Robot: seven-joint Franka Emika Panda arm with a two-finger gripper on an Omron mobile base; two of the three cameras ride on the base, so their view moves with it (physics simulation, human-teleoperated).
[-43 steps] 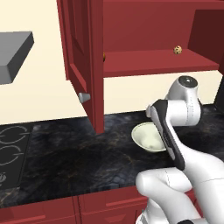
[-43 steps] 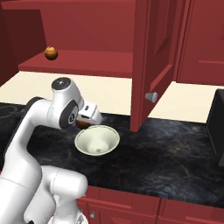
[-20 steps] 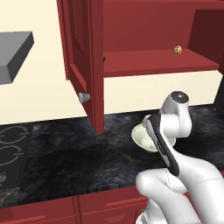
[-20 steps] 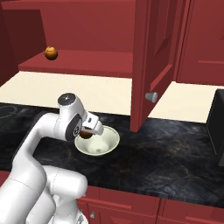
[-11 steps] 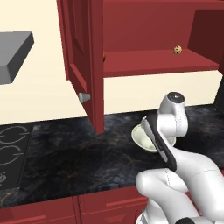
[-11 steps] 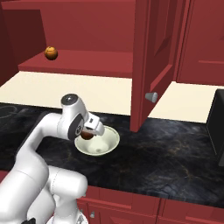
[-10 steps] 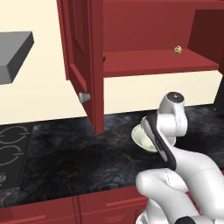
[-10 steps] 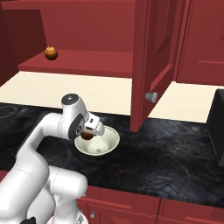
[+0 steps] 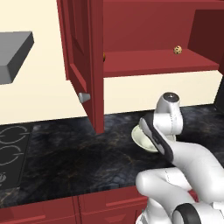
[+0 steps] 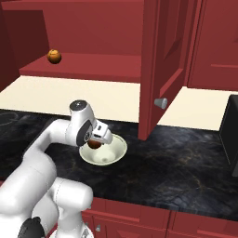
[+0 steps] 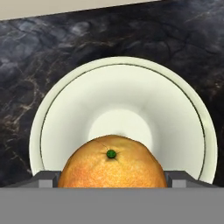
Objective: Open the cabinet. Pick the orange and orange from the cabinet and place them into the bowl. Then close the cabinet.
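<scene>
Black marble counter (image 9: 65, 153), stovetop (image 9: 11, 146), grey hood (image 9: 13, 54), speckled ball (image 9: 177, 50)

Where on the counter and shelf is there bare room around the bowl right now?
Bare dark counter lies right of the bowl, below the open cabinet door, and between bowl and stove. The shelf is bare between the second orange and the speckled ball. The bowl mouth is crowded: the gripper holds an orange over it.

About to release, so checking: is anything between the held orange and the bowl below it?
Nothing visible. The end effector holds the orange directly over the bowl, whose pale inside shows bare beneath the fruit.
</scene>
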